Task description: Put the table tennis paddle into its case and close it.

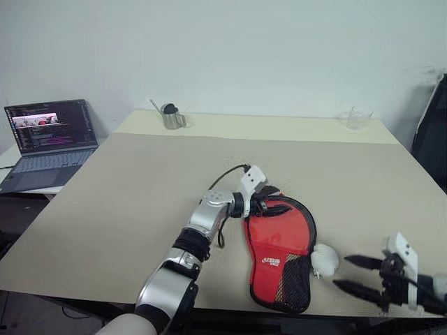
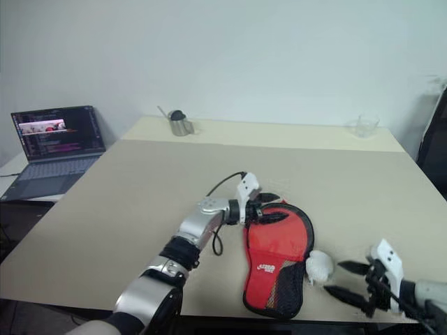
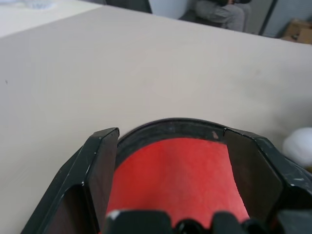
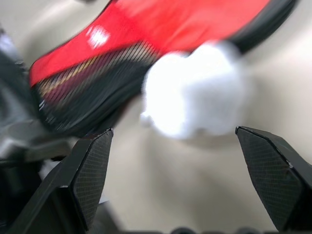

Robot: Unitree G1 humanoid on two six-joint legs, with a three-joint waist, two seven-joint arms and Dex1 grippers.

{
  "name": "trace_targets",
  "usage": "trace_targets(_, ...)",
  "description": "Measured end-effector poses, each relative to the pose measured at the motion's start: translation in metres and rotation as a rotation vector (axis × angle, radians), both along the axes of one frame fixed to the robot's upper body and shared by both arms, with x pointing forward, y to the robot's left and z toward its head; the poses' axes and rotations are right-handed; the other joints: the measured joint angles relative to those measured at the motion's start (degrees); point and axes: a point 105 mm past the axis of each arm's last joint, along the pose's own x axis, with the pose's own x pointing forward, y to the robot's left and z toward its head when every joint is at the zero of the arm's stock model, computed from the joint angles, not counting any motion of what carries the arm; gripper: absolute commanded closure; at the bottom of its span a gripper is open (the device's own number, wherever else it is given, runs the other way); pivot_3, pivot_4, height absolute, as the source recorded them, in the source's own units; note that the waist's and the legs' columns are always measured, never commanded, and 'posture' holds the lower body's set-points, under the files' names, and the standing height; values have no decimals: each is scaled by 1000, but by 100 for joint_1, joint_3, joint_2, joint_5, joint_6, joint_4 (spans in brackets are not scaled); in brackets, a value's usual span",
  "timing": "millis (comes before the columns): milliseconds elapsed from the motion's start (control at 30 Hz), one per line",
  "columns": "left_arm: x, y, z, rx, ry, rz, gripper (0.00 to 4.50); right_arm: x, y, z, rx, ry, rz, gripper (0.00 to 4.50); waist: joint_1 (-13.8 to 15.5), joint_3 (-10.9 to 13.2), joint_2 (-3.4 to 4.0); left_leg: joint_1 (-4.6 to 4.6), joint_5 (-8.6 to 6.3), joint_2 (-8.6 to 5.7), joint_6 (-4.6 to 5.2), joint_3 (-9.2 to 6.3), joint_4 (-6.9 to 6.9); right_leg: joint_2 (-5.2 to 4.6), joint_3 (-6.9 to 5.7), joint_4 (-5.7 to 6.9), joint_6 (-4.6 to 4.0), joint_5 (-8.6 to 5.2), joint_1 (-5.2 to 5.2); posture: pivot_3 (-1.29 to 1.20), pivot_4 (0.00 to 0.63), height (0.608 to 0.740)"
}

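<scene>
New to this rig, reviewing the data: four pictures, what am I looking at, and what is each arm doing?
It is a humanoid robot with two arms, each ending in a two-fingered black pincer. The two wide pictures come from a stereo camera in its head, looking down over a beige table. The other two come from cameras on the wrists, looking along each pincer's fingers.

On the table lies the case, closed with its red outer face up and a black mesh pocket at the near end. A crumpled white object sits beside its right edge; I cannot tell what it is. Farther back stand a metal cup and a clear glass; a laptop sits on a side desk.

The left pincer straddles the case's far rim, fingers spread on either side. The right pincer is open, holds nothing, and points at the white object.
</scene>
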Motion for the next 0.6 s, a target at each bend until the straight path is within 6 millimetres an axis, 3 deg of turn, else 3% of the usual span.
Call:
trace_targets(167,0,24,14,68,-62,-28,754,15,-9,26,-60,-73,-1,25,-12,3,-2,-31,1,3,0,4,4,4,7,10,-3,-2,-33,0,150,740)
trace_targets(233,2,41,16,109,-61,-22,754,35,-9,46,-38,-163,-42,25,-46,12,-7,-29,2,3,0,3,7,4,7,20,-1,-1,-39,0,150,740)
trace_targets(333,2,61,23,138,-67,-23,754,67,-8,62,27,-254,-155,25,-75,22,-19,-26,3,11,-2,1,9,4,10,23,-3,1,-38,0,150,740)
trace_targets(400,0,74,27,163,-69,-28,754,93,-4,55,61,-242,-258,25,-87,22,-20,-28,4,10,-3,1,5,3,16,27,-5,1,-42,0,150,740)
trace_targets(500,-11,98,27,196,-45,-43,754,121,16,22,77,-138,-370,25,-93,24,-15,-35,4,14,-4,1,1,-3,23,38,-20,-7,-54,0,150,740)
trace_targets(600,-25,108,28,185,0,-84,754,130,31,-2,83,-45,-412,25,-33,28,-7,-90,5,-5,-6,3,15,-12,26,105,-43,-7,-129,0,150,740)
